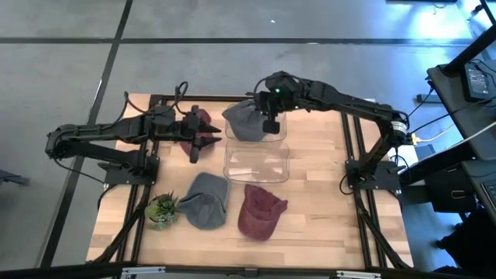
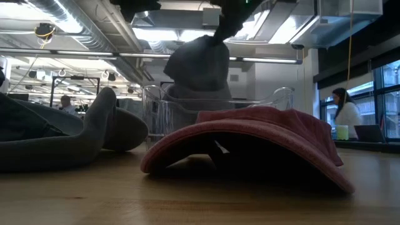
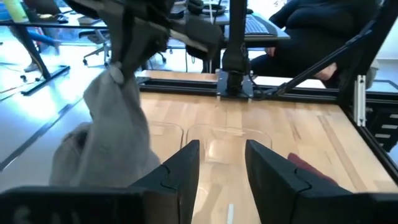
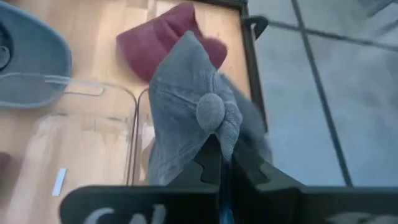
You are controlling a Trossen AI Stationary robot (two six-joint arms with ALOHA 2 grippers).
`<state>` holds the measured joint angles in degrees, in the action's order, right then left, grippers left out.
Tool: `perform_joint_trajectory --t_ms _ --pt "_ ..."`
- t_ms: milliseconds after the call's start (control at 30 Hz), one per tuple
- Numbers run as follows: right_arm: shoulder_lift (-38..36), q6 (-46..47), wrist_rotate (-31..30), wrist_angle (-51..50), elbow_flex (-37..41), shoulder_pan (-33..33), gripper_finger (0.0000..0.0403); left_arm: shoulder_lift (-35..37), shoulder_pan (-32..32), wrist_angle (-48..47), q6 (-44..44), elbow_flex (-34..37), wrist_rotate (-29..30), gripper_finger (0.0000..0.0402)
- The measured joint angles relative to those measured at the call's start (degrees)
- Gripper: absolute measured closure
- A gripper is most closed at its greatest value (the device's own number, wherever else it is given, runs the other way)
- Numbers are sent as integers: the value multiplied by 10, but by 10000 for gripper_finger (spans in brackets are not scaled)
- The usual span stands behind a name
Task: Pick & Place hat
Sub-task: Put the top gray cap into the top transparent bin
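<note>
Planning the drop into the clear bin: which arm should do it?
Right. Its pincer is shut on the grey hat, hanging over the clear bin. The left pincer is open and empty beside the bin, near a maroon hat.

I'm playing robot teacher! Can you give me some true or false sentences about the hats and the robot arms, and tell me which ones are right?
1. The right gripper holds a grey hat up in the air. True.
2. The left gripper is carrying a hat too. False: its fingers are open and hold nothing.
3. A dark red hat lies on the table near the front edge. True.
4. The clear bins are full of hats. False: the nearer one looks empty, and the lifted grey hat hangs over the farther one.
5. A little green plant sits by another grey hat. True.
</note>
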<state>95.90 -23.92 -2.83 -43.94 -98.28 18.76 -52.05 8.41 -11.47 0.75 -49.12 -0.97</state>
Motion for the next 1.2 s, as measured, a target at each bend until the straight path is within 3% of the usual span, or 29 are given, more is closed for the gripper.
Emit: perform_joint_trajectory --t_ms 633,767,1200 --pt "1 52 -64 112 135 14 389 0 1 -8 11 0 -1 276" --pt "1 46 -110 112 135 14 372 0 1 -8 11 0 -1 275" --pt "1 44 -112 112 135 17 280 0 1 -15 15 0 -1 275"
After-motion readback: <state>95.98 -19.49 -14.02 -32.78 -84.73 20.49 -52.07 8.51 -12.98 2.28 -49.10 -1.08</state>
